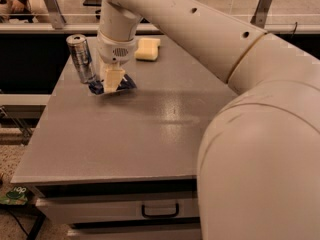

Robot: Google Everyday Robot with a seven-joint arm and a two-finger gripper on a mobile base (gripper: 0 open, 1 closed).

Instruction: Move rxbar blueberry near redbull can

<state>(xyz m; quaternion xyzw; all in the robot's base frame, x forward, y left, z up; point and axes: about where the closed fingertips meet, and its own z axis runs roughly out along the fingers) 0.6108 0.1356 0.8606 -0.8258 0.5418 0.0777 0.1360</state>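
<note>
The redbull can [81, 58] stands upright near the table's far left edge. The rxbar blueberry [128, 82], a dark blue wrapper, sits at table level just right of the can's base, with its ends showing on both sides of the gripper. My gripper [112, 86] points straight down onto the middle of the bar and is opening. The arm reaches in from the upper right and hides the bar's middle.
A pale yellow sponge-like block [148, 49] lies behind the gripper toward the table's far edge. The grey table [150, 129] has a drawer with a handle [160, 211] at its front. A railing [30, 26] runs behind the table.
</note>
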